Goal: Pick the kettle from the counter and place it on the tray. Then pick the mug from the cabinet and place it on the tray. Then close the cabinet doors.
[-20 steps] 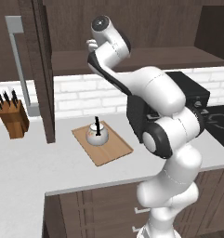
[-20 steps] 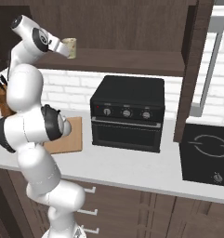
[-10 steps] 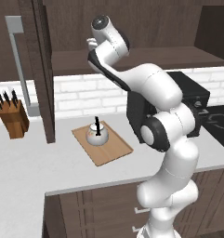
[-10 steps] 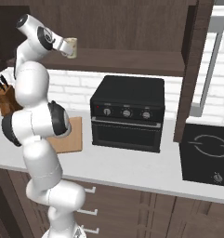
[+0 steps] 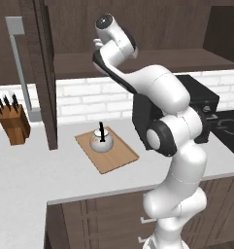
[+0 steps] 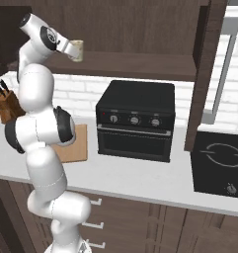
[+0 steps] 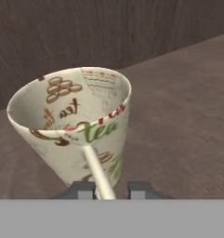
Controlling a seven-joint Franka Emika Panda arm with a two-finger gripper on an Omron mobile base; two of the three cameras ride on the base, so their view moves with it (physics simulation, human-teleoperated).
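Hand view first: the mug (image 7: pixel 71 132) sits right in front of the gripper (image 7: pixel 112 189), tilted in the picture, and its thin loop handle runs down between the two dark tips. The jaws stand narrow on either side of that handle; whether they have fully bitten on it, the pictures do not settle. Over in the right base view, the arm reaches high into the cabinet (image 6: pixel 135 29) and the mug (image 6: pixel 76 50) is at the hand, on or just above the shelf. Down on the counter (image 5: pixel 21 170), the kettle (image 5: pixel 101 141) already rests on the tray (image 5: pixel 119 156). The smart play, by the look of it: confirm the pinch on the handle, lift straight off the shelf, draw back clear of the open door (image 5: pixel 43 73), then set down beside the kettle without nudging it.
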